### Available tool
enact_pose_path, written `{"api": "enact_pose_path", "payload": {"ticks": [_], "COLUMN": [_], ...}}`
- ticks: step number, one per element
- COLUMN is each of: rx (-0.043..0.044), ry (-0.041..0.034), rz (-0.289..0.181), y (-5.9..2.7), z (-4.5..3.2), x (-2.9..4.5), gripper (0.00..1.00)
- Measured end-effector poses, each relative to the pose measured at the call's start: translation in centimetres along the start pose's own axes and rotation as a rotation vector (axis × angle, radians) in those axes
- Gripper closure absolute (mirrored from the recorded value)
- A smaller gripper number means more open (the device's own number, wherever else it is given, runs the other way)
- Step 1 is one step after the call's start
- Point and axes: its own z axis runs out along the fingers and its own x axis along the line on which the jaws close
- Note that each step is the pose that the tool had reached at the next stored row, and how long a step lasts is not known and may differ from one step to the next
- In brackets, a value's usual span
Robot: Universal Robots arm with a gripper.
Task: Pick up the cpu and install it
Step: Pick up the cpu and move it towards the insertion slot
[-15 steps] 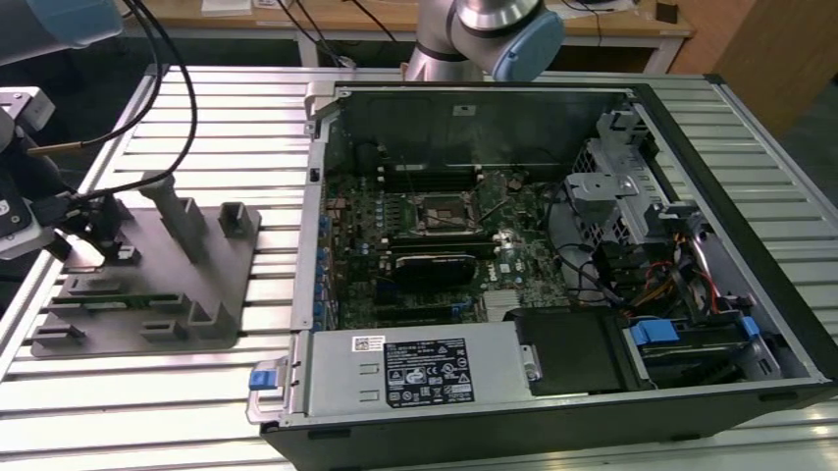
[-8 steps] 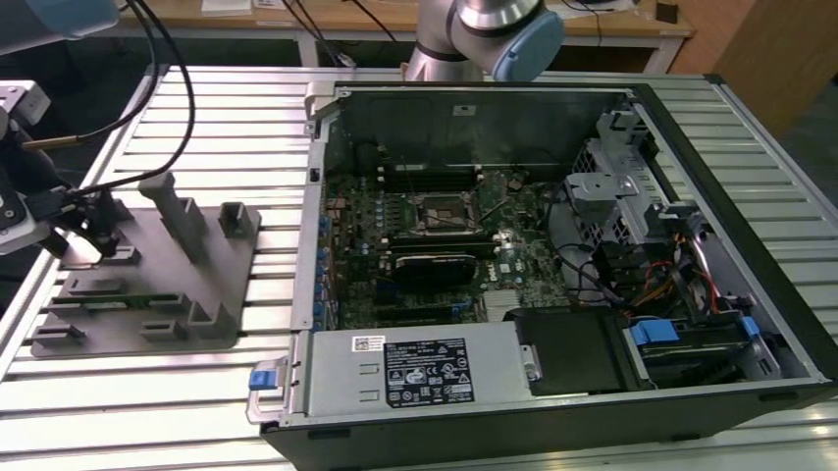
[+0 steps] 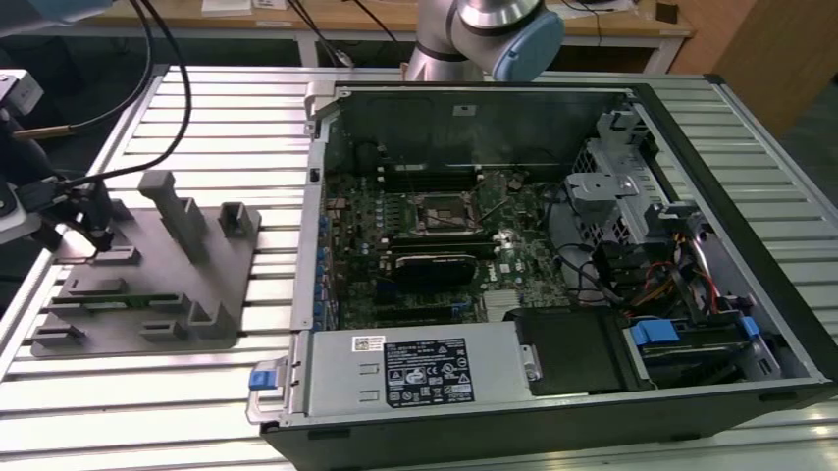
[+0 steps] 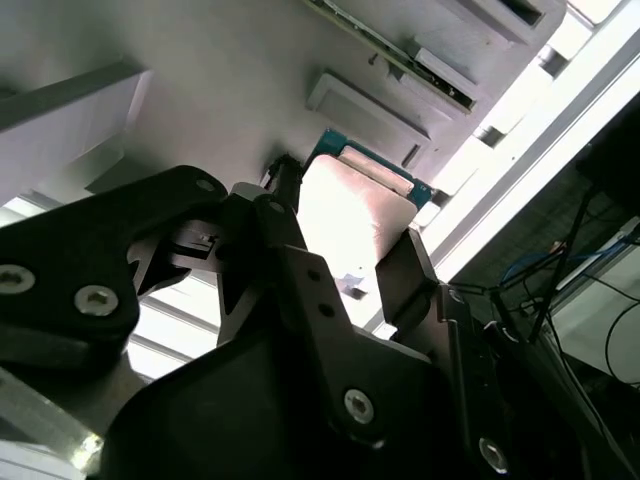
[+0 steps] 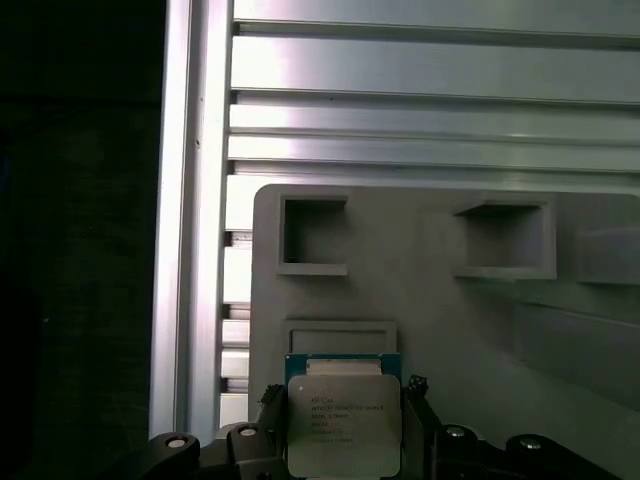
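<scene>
The wide silver slatted metal table (image 3: 223,98) carries a big open black computer case (image 3: 524,432). Beside the case is a flat grey plastic plate with blocks (image 3: 137,270). I am the black gripper (image 3: 92,231), at the plate's corner by the table's edge, on the exterior view's left. In both wrist views my jaws squeeze two sides of the small square cpu with a shiny silver top and green rim (image 5: 343,425) (image 4: 345,215). I cannot tell if it touches the plate.
</scene>
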Motion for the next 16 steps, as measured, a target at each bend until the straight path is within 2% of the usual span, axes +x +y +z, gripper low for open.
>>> {"api": "enact_pose_path", "payload": {"ticks": [7,16], "rx": [-0.0001,0.0000], "ry": [-0.0007,-0.0014], "rz": [0.000,0.000], "y": [0.07,0.22], "z": [-1.27,-3.38], "x": [-0.04,-0.08], "gripper": [0.45,0.45]}}
